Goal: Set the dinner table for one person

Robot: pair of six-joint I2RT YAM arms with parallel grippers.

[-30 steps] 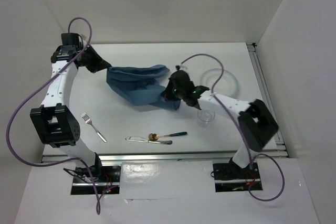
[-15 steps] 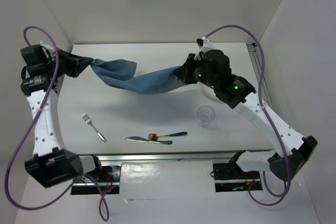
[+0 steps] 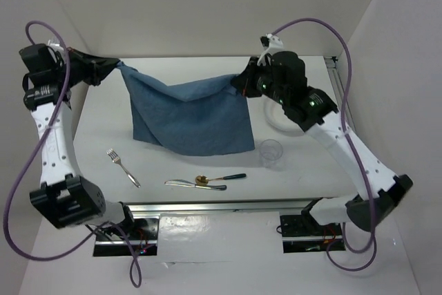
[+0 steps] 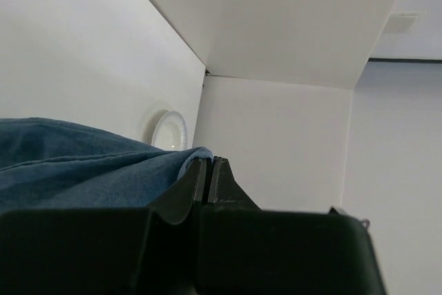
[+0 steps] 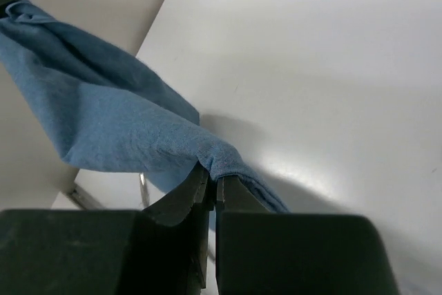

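While L tool (image 3: 116,68) & R tool (image 3: 239,85) each clamp a corner of blue cloth (image 3: 190,117), it hangs spread over tabletop (image 3: 311,170) | fork (image 3: 123,167), knife (image 3: 185,184), spoon (image 3: 221,178) at near edge

- A robotics lab test cell, not a home: the dinner table (image 3: 311,177) is a bare matte white top, boxed in by plain white walls (image 3: 207,12) on the far, left and right sides.
- The left arm (image 3: 52,136) and right arm (image 3: 345,146) are bolted to metal plates (image 3: 150,228) at the near edge.
- Purple cables (image 3: 307,21) loop loosely over the arms, and an aluminium rail (image 3: 221,206) runs along the near edge.
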